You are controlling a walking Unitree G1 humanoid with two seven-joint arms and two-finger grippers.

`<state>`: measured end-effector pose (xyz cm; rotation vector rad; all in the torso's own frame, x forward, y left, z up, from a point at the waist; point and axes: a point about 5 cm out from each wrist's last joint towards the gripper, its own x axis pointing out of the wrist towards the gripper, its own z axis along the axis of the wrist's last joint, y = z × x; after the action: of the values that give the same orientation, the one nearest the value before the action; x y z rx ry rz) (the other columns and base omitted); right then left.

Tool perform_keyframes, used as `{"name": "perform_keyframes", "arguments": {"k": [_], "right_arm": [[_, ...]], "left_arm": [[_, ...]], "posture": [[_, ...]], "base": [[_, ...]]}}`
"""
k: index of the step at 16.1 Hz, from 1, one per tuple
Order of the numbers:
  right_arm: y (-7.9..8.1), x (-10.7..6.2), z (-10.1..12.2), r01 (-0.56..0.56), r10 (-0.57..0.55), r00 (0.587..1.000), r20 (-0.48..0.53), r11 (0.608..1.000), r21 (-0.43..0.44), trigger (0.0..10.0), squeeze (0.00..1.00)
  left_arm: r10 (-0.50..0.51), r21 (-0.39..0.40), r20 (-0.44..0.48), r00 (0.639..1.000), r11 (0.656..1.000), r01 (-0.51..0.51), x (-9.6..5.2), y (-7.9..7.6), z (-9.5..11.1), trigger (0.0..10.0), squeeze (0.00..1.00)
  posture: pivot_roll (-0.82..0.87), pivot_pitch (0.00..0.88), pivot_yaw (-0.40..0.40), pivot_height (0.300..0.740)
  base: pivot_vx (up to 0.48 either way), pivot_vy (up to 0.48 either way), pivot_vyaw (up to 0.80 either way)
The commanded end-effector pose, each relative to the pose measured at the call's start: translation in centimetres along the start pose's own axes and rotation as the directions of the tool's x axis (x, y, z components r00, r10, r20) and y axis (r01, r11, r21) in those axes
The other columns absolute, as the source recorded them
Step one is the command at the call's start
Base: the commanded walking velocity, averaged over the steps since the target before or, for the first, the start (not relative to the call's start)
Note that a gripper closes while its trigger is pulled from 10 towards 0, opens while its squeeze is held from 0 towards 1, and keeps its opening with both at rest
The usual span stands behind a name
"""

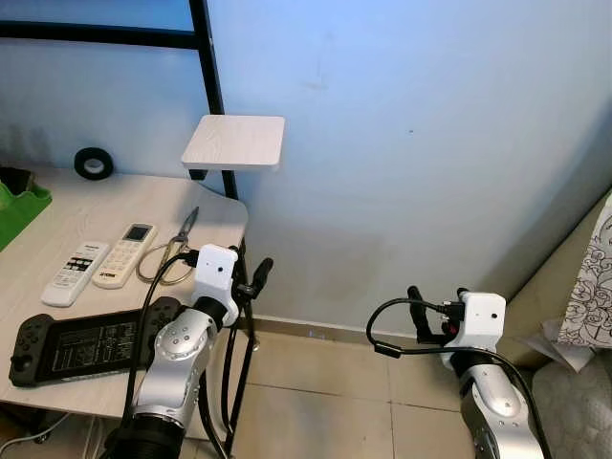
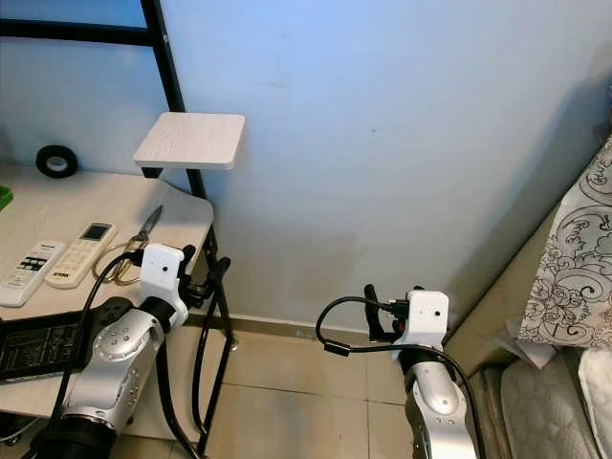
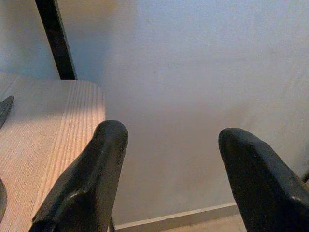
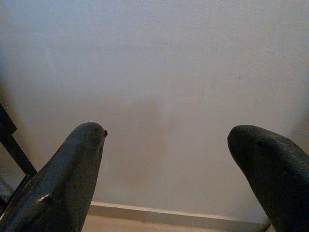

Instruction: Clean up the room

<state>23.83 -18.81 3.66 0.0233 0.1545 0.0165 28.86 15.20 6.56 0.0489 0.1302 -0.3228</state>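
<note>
A light wooden desk [image 1: 86,206] stands at my left with loose items on it. Two white remotes [image 1: 76,273] [image 1: 125,254] lie side by side, scissors [image 1: 188,224] next to them. A black handheld game console [image 1: 86,344] rests at the front edge and a black tape roll [image 1: 94,163] at the back. My left gripper [image 1: 251,279] hangs open just past the desk's right corner, holding nothing; the desk corner [image 3: 58,121] lies beside its fingers. Over the tiled floor, my right gripper [image 1: 437,306] is open and empty, facing the wall.
A small wooden shelf [image 1: 235,142] juts from a black post [image 1: 212,86] above the desk. A green object [image 1: 19,210] sits at the desk's far left. Patterned bedding [image 1: 593,277] and a mattress edge lie at the right. Tiled floor [image 1: 325,382] runs between the desk and the bed.
</note>
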Motion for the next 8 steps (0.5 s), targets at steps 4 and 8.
{"name": "perform_keyframes", "arguments": {"k": [4,8], "right_arm": [[1.4,0.9,-1.1,0.13,-0.116,0.987,-0.113,0.983,0.127,10.0,0.0],[1.7,1.0,-0.3,0.123,-0.116,0.99,-0.074,0.988,0.095,10.0,0.0]], "left_arm": [[-0.037,-0.085,-0.139,0.99,0.996,0.026,1.2,-1.1,-1.0,10.0,0.0],[-0.027,-0.066,0.045,0.999,0.997,0.03,1.5,-0.7,1.0,10.0,0.0]], "posture": [[-0.08,0.0,0.029,0.74],[-0.09,0.0,0.033,0.74]], "base": [[0.0,0.0,0.0],[0.0,0.0,0.0]]}}
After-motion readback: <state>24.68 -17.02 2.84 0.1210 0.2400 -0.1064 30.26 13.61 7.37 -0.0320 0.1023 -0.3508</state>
